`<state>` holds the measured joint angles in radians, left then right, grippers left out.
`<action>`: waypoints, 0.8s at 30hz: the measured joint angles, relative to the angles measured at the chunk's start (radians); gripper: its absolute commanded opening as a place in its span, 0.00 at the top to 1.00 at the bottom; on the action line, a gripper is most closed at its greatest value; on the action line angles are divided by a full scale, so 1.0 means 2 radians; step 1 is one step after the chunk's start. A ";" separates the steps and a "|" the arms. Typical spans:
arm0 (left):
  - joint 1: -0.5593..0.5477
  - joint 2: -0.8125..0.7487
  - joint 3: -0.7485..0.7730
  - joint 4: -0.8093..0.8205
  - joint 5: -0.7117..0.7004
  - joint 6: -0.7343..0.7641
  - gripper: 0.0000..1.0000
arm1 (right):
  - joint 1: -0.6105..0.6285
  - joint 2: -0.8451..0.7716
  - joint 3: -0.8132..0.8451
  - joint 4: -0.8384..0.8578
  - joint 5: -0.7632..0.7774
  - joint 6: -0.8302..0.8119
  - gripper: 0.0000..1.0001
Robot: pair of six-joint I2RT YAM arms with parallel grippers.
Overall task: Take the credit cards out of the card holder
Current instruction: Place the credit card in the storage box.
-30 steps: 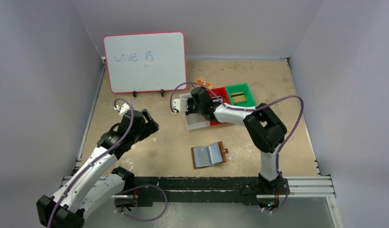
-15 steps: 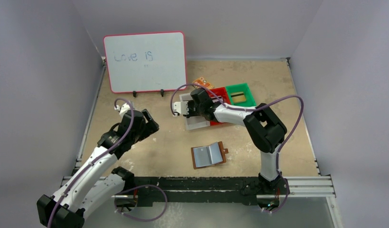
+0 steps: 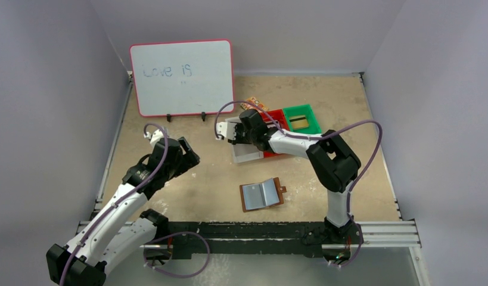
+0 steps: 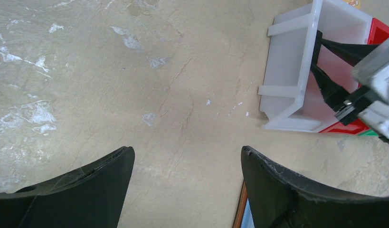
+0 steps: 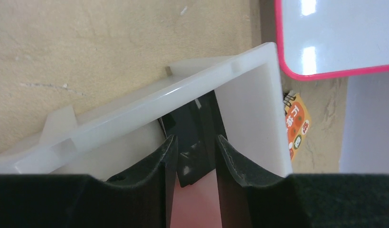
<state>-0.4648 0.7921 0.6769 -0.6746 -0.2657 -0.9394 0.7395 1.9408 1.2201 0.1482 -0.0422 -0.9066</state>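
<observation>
Card holder (image 3: pixel 262 195): lies open and flat near the middle of the near edge, with its snap tab toward the right edge and its pale pockets facing up.
Right gripper (image 5: pixel 196 138): down inside the white bin (image 3: pixel 248 157) beyond the worktop's (image 3: pixel 199 185) centre, fingers opening over a dark card (image 5: pixel 192 121).
Left gripper (image 4: pixel 186 151): jaws wide apart, hovering over bare worktop toward the left edge, well apart from the card holder.
Bins: the white bin, red bin (image 3: pixel 277 114) and green bin (image 3: pixel 307 109) touch in a row toward the far edge. A gold card (image 3: pixel 298 121) lies in the green one.
Open room: bare worktop along the right edge and between the bins and the card holder.
Writing: the whiteboard (image 3: pixel 182 77) at the far left corner reads "Love is". The orange packet (image 3: pixel 254 103) behind the red bin bears print too small to read.
</observation>
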 measured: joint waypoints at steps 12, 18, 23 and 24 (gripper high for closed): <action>0.000 -0.001 0.000 0.002 0.000 -0.002 0.18 | 0.001 -0.212 -0.094 0.094 0.054 0.290 0.35; 0.000 0.004 0.000 0.015 0.010 -0.006 0.18 | 0.001 -0.303 -0.102 0.016 0.074 0.505 0.39; 0.000 0.009 -0.004 0.026 0.017 -0.010 0.18 | 0.003 -0.370 -0.180 -0.034 0.049 0.643 0.41; 0.000 0.010 -0.005 0.030 0.018 -0.010 0.18 | 0.008 -0.372 -0.188 -0.051 0.050 0.664 0.41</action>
<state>-0.4648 0.8127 0.6670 -0.6155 -0.2298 -0.9600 0.7547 1.1969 0.8440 0.0463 0.0578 0.4210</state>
